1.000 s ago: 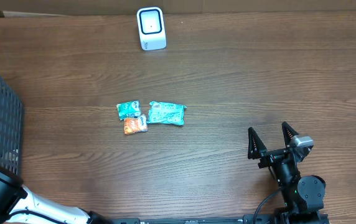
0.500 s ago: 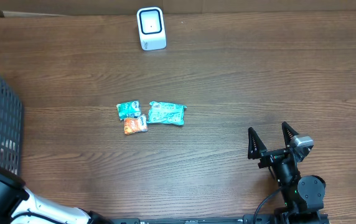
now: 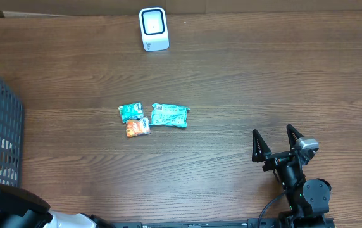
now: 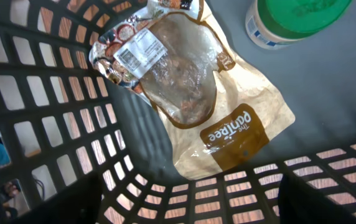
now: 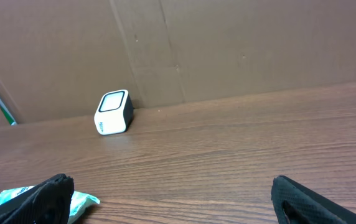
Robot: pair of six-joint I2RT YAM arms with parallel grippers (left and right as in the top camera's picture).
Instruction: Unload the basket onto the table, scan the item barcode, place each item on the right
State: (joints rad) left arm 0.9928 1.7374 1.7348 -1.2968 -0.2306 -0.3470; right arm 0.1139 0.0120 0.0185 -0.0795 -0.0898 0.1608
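Dark grey plastic lattice is being shown along the left and bottom in the left wrist view. This is the inside of a basket, which the overhead view is giving only as an outer wall at the table's left edge. On the basket floor a tan pouch with a clear window is being seen. Its white barcode label is facing up, and what seems to be "The Pantree" is being read upside down. A green-lidded tub is being cut off at the top edge, just beside the pouch. The left gripper is being held above the pouch, fingers wide apart, nothing between them. Overhead, the left arm is being shown, at the near-left corner.

The right gripper is being held spread and empty at the near right of the wooden table. Its wrist view is taking in the white scanner, standing far left before a cardboard wall. A teal packet is being partly hidden there behind one finger. Overhead, a smaller teal packet and an orange packet are being shown bunched just beside it, mid-table, well apart from the scanner.
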